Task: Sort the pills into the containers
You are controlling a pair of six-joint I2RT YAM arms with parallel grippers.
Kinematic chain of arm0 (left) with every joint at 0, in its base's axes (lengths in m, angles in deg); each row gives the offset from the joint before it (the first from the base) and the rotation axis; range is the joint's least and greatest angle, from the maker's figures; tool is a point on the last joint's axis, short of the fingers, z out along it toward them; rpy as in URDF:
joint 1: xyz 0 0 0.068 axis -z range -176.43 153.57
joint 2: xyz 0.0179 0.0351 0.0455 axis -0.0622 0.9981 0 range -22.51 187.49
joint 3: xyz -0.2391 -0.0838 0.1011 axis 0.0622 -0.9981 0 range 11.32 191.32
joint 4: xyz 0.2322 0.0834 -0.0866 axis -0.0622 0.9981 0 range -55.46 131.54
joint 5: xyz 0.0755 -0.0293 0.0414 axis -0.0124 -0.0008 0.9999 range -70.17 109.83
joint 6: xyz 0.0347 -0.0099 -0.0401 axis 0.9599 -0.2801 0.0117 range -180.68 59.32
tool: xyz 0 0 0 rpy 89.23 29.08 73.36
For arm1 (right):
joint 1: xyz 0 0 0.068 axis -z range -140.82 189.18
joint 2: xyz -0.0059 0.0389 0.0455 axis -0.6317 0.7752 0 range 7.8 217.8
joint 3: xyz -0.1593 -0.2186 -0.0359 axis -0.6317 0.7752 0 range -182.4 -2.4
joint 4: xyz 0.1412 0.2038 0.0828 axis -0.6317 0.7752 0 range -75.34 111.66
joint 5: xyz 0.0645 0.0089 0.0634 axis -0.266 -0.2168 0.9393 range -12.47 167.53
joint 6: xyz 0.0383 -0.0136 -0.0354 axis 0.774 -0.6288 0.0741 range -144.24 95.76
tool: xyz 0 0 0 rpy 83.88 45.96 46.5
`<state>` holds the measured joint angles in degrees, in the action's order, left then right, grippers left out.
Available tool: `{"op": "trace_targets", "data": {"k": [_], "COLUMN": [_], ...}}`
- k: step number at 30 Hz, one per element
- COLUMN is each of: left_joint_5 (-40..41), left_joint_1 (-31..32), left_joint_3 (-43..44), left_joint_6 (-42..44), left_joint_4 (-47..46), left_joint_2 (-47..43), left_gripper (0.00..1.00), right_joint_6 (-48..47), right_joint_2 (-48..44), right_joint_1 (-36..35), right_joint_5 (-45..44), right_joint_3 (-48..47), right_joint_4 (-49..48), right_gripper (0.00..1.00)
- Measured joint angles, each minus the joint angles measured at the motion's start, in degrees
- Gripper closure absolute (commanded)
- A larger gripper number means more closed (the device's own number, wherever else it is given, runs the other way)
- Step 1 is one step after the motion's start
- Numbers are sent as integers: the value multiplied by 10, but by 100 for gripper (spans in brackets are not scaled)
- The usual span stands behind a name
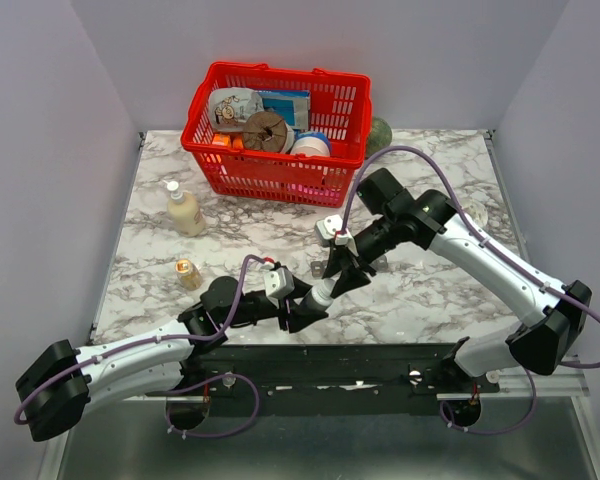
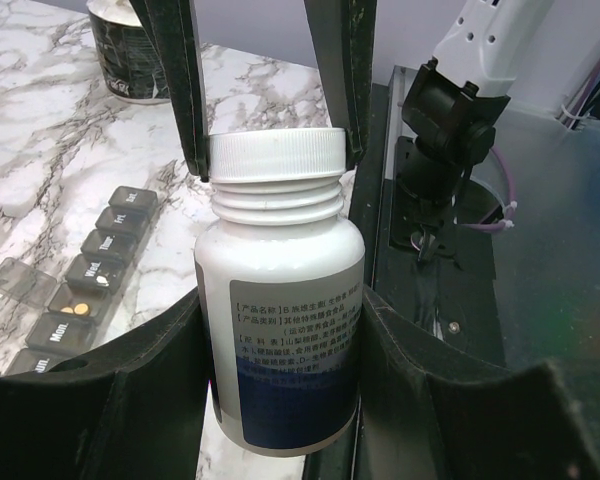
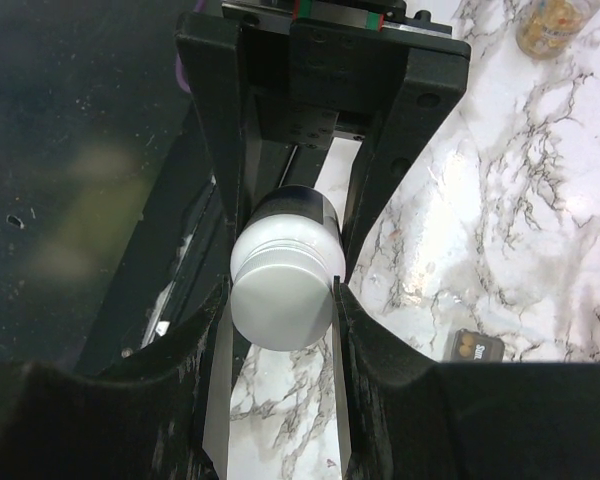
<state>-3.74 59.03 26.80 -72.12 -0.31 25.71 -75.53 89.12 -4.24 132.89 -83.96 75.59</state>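
**While two grippers share one bottle, the containers lie just beneath**

Where the arms meet near the table's front edge, the left gripper (image 2: 280, 345) is clamped around the labelled body of the white pill bottle (image 2: 280, 290). The right gripper (image 2: 272, 165) is pinched across its cap (image 2: 275, 145), so the bottle is held off the marble table (image 1: 430, 290).

The bottle looks like stiff, smooth plastic and is probably light. Its label seems slick, so a mid-body hold suits it, and the cap's rim offers the better purchase for twisting.

Just beside and below it lie the containers (image 2: 85, 275), a dark strip with one lid flipped open over a few orange pills (image 2: 73, 309). The strip appears thin and likely to skid on polished stone. It would be best steadied across its narrow width or at one end, never by a lid. Loose pills would roll.

Farther off stand a dark can (image 2: 130, 50), a small amber bottle (image 1: 187, 272) and a red basket (image 1: 280, 130).
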Motion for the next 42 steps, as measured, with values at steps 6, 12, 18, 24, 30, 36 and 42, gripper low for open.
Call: {"op": "trace_targets", "data": {"k": [6,12,18,24,30,36,42], "left_joint_5": [-1,-6,-7,10,54,115,130], "left_joint_1": [0,0,-4,-4,-4,-6,-12], "left_joint_3": [1,19,19,14,5,7,25], "left_joint_6": [7,51,73,73,74,87,98], "left_joint_4": [17,83,91,87,68,72,111], "left_joint_2": [0,-6,-12,-10,-10,-9,-9], "left_gripper": [100,100,100,100,100,100,100], "right_joint_6": [-3,-10,25,101,216,290,297], "right_joint_2": [8,26,23,12,0,0,-5], "right_joint_1": [-7,-13,-14,-12,-10,-9,-10], "right_joint_5": [-12,-17,-20,-19,-27,-65,-104], "right_joint_3": [0,0,9,38,72,81,86], "right_joint_4": [4,12,-14,-74,-172,-240,-253], "right_gripper": [68,68,68,68,68,71,73]}}
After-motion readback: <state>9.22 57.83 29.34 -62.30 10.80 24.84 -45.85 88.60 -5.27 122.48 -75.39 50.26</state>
